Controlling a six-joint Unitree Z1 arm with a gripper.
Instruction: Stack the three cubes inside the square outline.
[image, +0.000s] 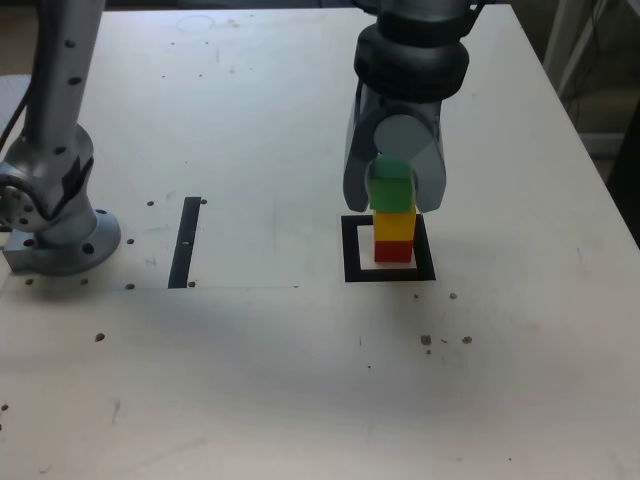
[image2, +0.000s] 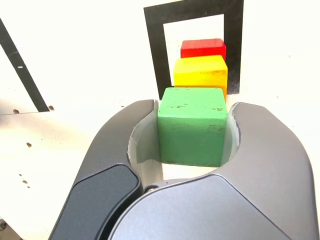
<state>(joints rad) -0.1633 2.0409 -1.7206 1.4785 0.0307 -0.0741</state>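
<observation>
End effector (image2: 192, 131): mine, pinching the green cube (image2: 192, 131) by 2 opposite side faces.
Handling: likely light, rigid, smooth-sided.

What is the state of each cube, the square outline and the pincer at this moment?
green cube: top of the stack, on the yellow cube, held between the pincer's jaws.
yellow cube: middle, resting on the red cube.
red cube: bottom, on the table inside the outline.
square outline: flat on the table, around the stack.
pincer: closed on the green cube's sides.
black strip: flat, apart from the stack.
</observation>
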